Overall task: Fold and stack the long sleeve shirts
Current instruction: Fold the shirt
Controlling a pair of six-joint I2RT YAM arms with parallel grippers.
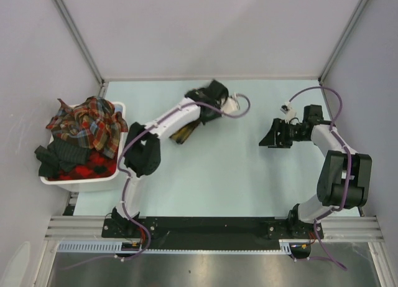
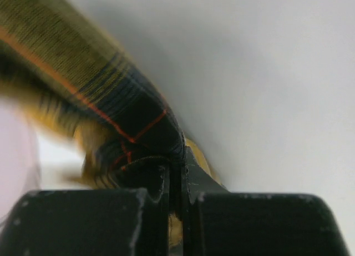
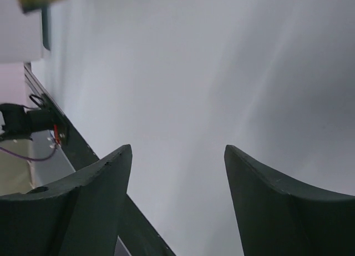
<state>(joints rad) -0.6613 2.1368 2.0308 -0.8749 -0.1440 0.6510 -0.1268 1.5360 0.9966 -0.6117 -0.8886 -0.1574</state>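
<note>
- While the left gripper (image 2: 176,167) is clamped tight, its two black fingers (image 2: 150,178) have a fold of the mustard-yellow shirt (image 2: 83,73) pressed between them, with no gap showing.
- From that pinch, in the left wrist view, the cloth rises toward 10 o'clock as a blurred band of yellow crossed by black checks and thin red lines.
- Seen from overhead, the same shirt (image 1: 184,133) hangs bunched under the left arm (image 1: 174,116), at about 10 o'clock from the middle of the pale table (image 1: 224,175). Whether its lower end touches the surface cannot be told.
- At 3 o'clock from the table's middle, well apart from the shirt, the right gripper (image 1: 270,137) points toward 9 o'clock.
- Its own camera shows the right gripper's fingers (image 3: 94,200) spread wide, with only bare surface between them and nothing held.
- At the table's 9 o'clock edge sits a white bin (image 1: 81,182).
- Inside it the red plaid shirts (image 1: 87,122) are heaped unfolded, spilling over the rim toward 12 and 3 o'clock.
- Some dark garments (image 1: 59,156) lie at the 8 o'clock side of that heap, against a red checked piece low in the bin.
</note>
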